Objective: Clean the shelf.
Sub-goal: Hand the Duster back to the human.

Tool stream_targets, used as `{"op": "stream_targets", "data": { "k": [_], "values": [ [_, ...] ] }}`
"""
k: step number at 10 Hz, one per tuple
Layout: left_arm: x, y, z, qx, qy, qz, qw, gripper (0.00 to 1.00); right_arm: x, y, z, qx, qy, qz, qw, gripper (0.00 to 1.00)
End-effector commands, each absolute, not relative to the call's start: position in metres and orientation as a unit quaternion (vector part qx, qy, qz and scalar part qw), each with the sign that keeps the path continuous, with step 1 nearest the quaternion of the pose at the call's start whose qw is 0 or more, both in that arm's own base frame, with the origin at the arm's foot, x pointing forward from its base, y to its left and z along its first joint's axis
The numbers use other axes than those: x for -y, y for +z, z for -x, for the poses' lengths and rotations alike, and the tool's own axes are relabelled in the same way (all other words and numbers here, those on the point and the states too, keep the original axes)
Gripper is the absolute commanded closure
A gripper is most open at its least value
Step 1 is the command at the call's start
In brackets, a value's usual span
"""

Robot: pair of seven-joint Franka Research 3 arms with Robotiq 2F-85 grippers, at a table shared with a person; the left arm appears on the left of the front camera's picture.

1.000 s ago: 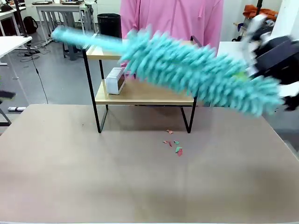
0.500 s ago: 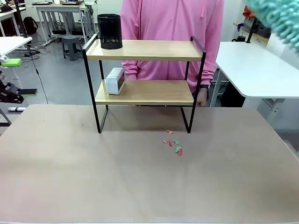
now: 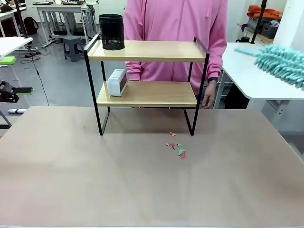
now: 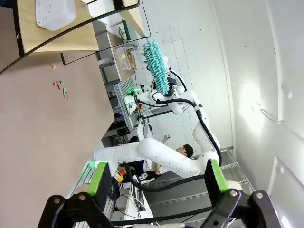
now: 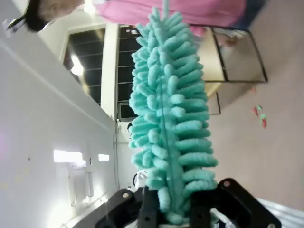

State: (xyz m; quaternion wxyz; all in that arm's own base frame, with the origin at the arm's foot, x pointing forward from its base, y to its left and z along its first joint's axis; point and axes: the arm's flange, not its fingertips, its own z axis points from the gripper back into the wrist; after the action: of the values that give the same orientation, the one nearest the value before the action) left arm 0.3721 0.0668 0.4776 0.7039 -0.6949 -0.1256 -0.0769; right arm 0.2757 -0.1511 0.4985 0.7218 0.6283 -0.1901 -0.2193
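Meanwhile, paper scraps [image 3: 176, 148] litter the table [image 3: 142, 180] before the shelf [image 3: 147, 71].

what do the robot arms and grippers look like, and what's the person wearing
The right arm is glossy white with rounded segments and black cables looped along it. The left gripper has black jointed fingers with bright green pads. The right gripper is black too. The person wears a pink long-sleeved top and a dark wristband.

Shelf [image 3: 147, 94], duster [image 3: 281, 64], perhaps paper scraps [image 3: 176, 147]
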Motion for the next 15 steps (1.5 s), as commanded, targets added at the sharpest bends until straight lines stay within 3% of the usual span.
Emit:
{"op": "stream_targets", "data": {
  "k": [1, 2, 3, 13, 14, 15],
  "values": [
    [-0.069, 0.481, -0.369, 0.122, -0.08, 0.697, 0.702, 0.0, 0.113, 0.48, -0.255, 0.16, -0.249, -0.617, 0.729, 1.0],
    [-0.069, 0.481, -0.369, 0.122, -0.08, 0.697, 0.702, 0.0, 0.11, 0.479, -0.258, 0.156, -0.268, -0.585, 0.749, 1.0],
    [-0.069, 0.481, -0.369, 0.122, -0.08, 0.697, 0.702, 0.0, 0.149, 0.493, -0.277, 0.17, -0.234, -0.625, 0.725, 1.0],
    [-0.069, 0.481, -0.369, 0.122, -0.08, 0.697, 0.702, 0.0, 0.149, 0.493, -0.277, 0.17, -0.234, -0.625, 0.725, 1.0],
    [-0.069, 0.481, -0.369, 0.122, -0.08, 0.697, 0.702, 0.0, 0.149, 0.492, -0.278, 0.163, -0.242, -0.62, 0.728, 0.72],
    [-0.069, 0.481, -0.369, 0.122, -0.08, 0.697, 0.702, 0.0, 0.148, 0.492, -0.277, 0.155, -0.237, -0.624, 0.728, 0.27]
  ]
}}
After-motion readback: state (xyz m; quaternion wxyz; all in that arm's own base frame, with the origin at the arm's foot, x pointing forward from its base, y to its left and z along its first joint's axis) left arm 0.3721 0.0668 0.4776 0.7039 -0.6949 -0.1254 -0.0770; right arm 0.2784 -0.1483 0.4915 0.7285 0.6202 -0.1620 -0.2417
